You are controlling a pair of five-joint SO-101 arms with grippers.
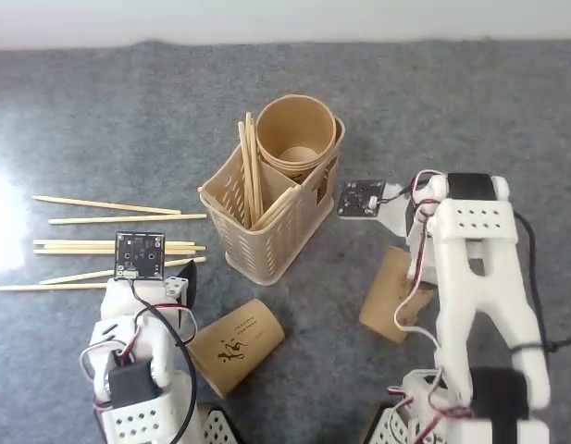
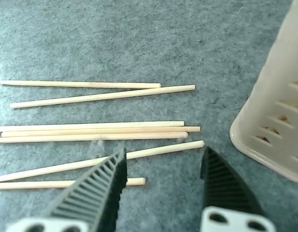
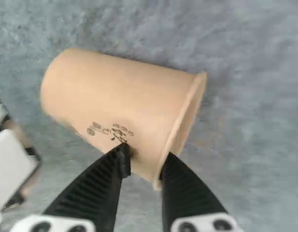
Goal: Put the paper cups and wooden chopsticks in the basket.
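Right claw [image 3: 146,155] pinches the rim wall of a lying paper cup [image 3: 120,106] – its side carries small dark print, not readable. Left claw [image 2: 163,151] hangs low, arm bent down, with fingers apart over seven loose chopsticks [image 2: 91,130] near the basket [image 1: 257,250]. One second printed cup [image 1: 237,344] lies beside the left arm – nested cups [image 1: 296,129] and upright chopsticks [image 1: 252,171] stand inside the basket.

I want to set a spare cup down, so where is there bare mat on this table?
The widest bare mat is the far strip between the basket and the wall. A smaller gap lies between the near cup and the cup in the right tool. Crowded: the loose chopsticks by the left tool.
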